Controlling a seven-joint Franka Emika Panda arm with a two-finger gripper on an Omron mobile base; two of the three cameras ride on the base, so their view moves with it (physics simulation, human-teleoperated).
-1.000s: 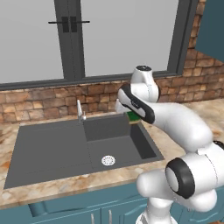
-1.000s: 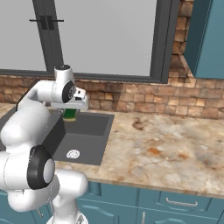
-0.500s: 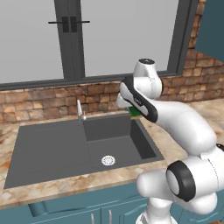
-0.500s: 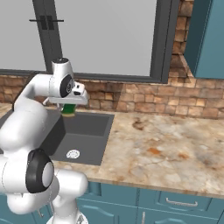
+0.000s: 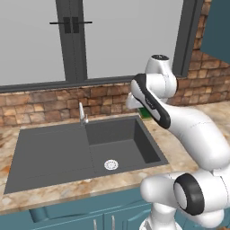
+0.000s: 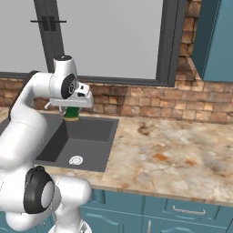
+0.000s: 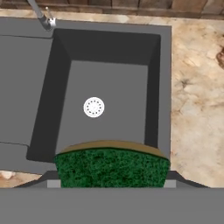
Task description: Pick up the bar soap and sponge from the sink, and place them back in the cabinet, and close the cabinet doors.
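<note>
My gripper (image 6: 71,110) is shut on the sponge (image 6: 71,113), a flat block with a dark green face and a yellow layer. It hangs in the air above the right side of the dark grey sink (image 6: 91,132). In the hand view the sponge (image 7: 111,168) sits between the fingers, over the basin's near wall, with the sink (image 7: 26,87) and its white drain (image 7: 93,107) below. From the left base view only a green sliver of the sponge (image 5: 143,114) peeks out behind the arm. The bar soap is out of view. A teal-blue cabinet (image 6: 214,41) edge shows at the upper right.
The silver faucet (image 5: 82,114) stands at the sink's back rim beside the drainboard (image 5: 49,152). A speckled stone counter (image 6: 173,154) stretches to the right of the basin. A brick backsplash and a window run behind. Teal cupboards (image 6: 182,211) sit under the counter.
The hand has risen a little with the sponge still held in it. Nothing else has moved.
</note>
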